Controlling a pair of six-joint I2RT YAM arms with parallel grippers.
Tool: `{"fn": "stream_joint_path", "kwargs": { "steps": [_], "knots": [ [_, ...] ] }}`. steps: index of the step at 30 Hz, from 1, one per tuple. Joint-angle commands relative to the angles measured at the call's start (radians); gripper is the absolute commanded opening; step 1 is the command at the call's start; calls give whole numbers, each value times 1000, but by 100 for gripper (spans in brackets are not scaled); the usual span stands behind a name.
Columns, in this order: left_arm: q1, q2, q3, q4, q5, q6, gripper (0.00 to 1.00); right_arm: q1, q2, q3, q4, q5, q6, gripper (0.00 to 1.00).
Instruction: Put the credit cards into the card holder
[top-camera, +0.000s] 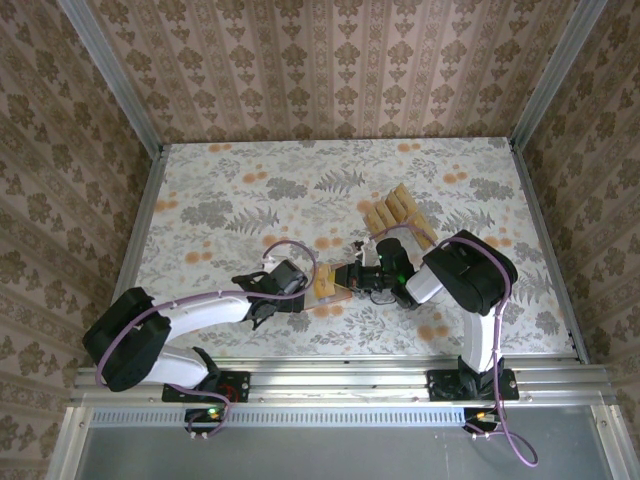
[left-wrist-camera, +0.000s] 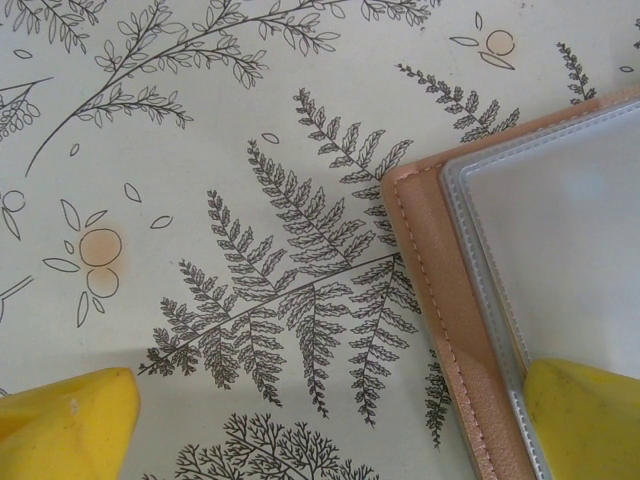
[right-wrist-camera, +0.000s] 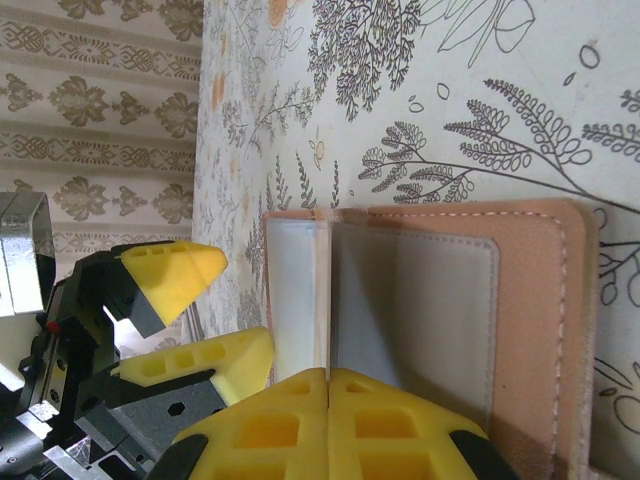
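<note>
Reddish-brown leather-like folding card holder (right-wrist-camera: 440, 290) lies open and flat on the fern-print bench (top-camera: 220, 200), near-centre, between the two arms; greyish slotted inside faces up.

Tan flat rectangular credit cards (top-camera: 400, 215) sit in a loose overlapping fan, farther back and to the right of the holder, well apart from it; none is in a slot.

Left pincer (left-wrist-camera: 325, 435) is spread wide and grips nothing; it straddles the holder's left edge, one yellow finger (left-wrist-camera: 585, 420) over the clear plastic sleeve (left-wrist-camera: 560, 230), the other over bare bench.

Right pincer (right-wrist-camera: 330, 400) is closed, tips together over the holder's centre fold; can't tell if anything thin is pinched between them, or what it would be.

Judged stage: holder is being readied and steadied; can't tell if a card has been fetched yet.

Risks:
- holder may skid or rotate if either pincer pushes sideways; the bench print looks slick
- fold may spring shut; slots would then be hidden
- left pincer closing here could clamp cover and sleeve together rather than open a slot
- both pincers sit very near each other; any sideways move risks a knock
- fanned cards overlap; a grab could lift two at once or scatter the pile
</note>
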Motion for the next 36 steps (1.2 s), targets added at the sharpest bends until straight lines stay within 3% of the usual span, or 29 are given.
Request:
{"fn": "stream_joint_path", "kwargs": {
  "steps": [1,36],
  "knots": [
    [-6,15,16,-49,-6,1,100,4,19,-15,22,-16,-12,0],
    [-8,20,27,-51,-9,5,100,-13,80,-19,25,-76,-7,0]
  ]
}}
